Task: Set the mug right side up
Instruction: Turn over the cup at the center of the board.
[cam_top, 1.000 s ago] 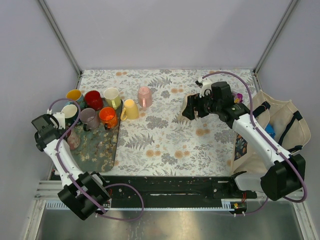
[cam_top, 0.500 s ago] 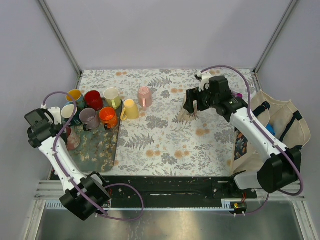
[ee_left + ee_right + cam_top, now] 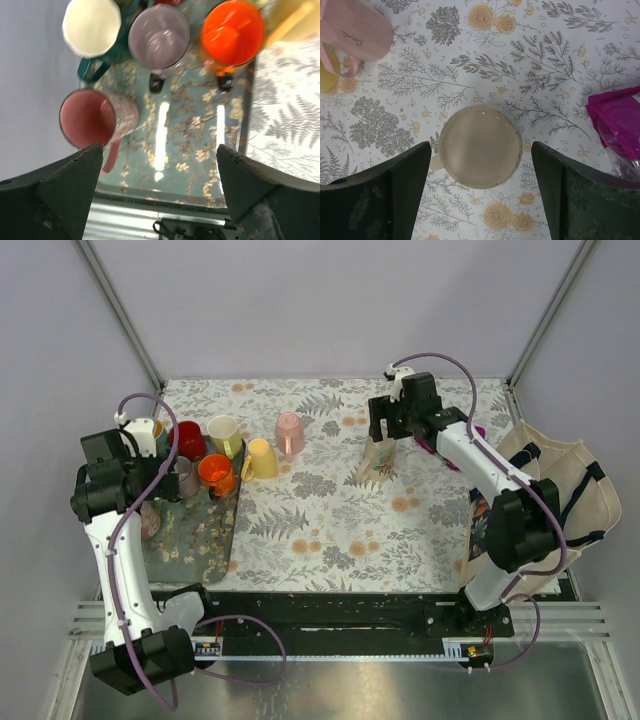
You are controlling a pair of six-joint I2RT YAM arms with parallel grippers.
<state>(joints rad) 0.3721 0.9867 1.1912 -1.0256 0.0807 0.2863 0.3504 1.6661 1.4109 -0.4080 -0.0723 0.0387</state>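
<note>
Right wrist view gives you the right tool (image 3: 480,147) with its fingers spread wide, one on each side of the beige mug (image 3: 481,155) and neither touching it. The mug stands on the flowered counter (image 3: 470,65) with a flat pale disc facing up, which reads as its base. A small handle stub points to the left of that view. From the top camera you see the same mug just below the tool, widening toward the counter.

Farther out, a pink mug (image 3: 357,30) sits toward the upper left and a magenta packet (image 3: 620,117) at the right edge.

Your left tool (image 3: 160,150) also has its fingers wide apart, holding nothing, above the teal tray (image 3: 200,165). On the tray you see a floral mug with a pink inside (image 3: 87,120), a lilac mug (image 3: 159,36), an orange mug (image 3: 231,32) and a teal mug with a white inside (image 3: 92,27), all with their openings up. A cloth bag (image 3: 555,490) sits at the counter's right side.
</note>
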